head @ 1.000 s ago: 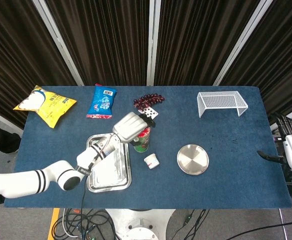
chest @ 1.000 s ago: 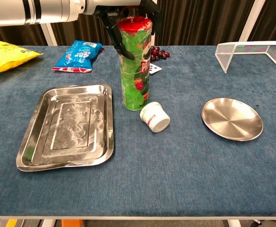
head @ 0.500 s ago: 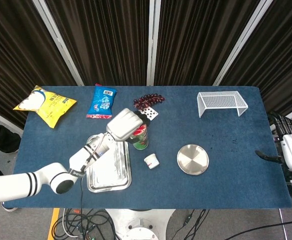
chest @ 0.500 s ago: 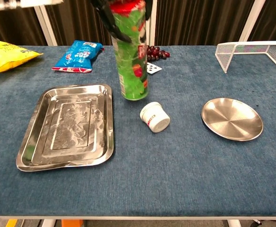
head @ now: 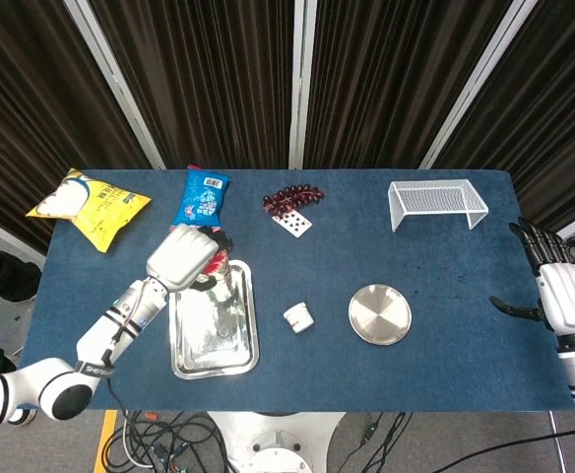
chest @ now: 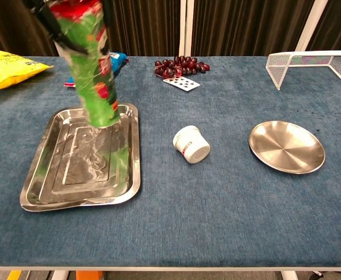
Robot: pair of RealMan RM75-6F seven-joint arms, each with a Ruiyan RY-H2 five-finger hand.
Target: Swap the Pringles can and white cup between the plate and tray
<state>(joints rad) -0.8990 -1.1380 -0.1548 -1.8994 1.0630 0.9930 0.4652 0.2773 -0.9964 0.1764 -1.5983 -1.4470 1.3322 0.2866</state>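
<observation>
- Blue table (chest: 229,192) carries the steel tray (chest: 42,181), plate (chest: 286,146) and toppled white cup (chest: 191,143).
- Left hand (head: 181,258) grips the tilted Pringles can (chest: 89,73) above the tray.
- Right hand (head: 561,296) hangs empty, fingers spread.

The Pringles can (chest: 89,70), tilted in the left hand (head: 182,258), hangs over the far end of the tray (chest: 45,189), blocking that end while the tray's near half lies bare. The white cup (chest: 191,143) lies on its side mid-counter, with open cloth all around it and across to the plate (chest: 286,147). Grapes (chest: 179,65), a card (chest: 181,83), snack bags (head: 202,200) and a wire basket (head: 436,202) crowd the counter's far edge.
</observation>
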